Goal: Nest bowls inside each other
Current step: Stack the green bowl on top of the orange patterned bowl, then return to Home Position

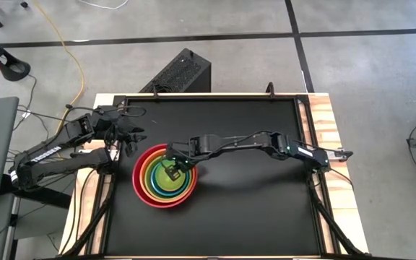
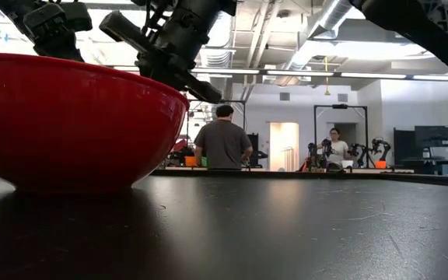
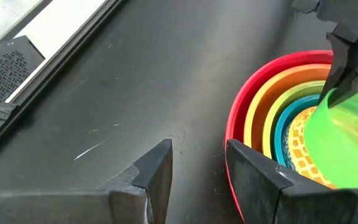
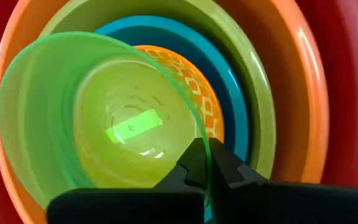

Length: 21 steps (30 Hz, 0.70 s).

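Six bowls (image 1: 164,175) nested, smallest seemingly pinched by right gripper (image 4: 208,163).

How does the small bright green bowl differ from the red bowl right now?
The bright green bowl is the smallest, the red bowl the largest. The bright green bowl is pinched at its rim by the right gripper and tilted; the red bowl sits flat on the table. The bright green bowl looks translucent, the red bowl opaque. Both are round and glossy.

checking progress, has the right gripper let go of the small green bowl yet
No, the right gripper pinches the rim of the bright green bowl.
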Available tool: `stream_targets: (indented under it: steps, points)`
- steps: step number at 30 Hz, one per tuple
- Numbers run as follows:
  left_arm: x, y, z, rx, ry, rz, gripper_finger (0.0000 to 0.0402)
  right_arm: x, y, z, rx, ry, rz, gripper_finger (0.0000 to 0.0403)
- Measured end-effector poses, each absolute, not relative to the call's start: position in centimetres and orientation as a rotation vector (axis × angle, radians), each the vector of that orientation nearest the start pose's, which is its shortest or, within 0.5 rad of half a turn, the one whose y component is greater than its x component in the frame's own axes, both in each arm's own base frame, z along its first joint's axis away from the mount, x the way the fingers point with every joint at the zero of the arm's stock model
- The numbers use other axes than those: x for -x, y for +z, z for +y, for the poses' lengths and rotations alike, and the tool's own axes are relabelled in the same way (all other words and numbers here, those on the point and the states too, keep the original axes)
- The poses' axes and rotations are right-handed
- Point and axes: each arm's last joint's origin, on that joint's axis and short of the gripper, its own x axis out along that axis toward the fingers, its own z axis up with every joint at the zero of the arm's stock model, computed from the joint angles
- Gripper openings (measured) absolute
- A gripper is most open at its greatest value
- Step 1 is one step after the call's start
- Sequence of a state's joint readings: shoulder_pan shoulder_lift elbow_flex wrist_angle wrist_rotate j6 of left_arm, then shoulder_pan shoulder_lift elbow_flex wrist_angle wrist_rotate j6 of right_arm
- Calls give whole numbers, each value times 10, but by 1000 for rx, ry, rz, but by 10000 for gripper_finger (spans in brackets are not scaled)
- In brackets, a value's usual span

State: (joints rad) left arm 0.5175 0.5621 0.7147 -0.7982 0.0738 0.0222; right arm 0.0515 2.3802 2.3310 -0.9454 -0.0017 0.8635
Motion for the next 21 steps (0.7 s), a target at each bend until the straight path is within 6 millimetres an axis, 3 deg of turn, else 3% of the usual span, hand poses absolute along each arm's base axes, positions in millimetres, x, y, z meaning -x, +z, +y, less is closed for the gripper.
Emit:
stream_targets:
  steps: [14,17,21]
  points:
    - [-94,283,51,169,422,627,140,-507,251,25,-752,-398,985,130]
    - [-94,283,51,169,422,627,140,-503,261,19,-767,-404,977,155]
    - [-94,283,50,174,393,616,140,-489,296,16,-770,-328,938,183]
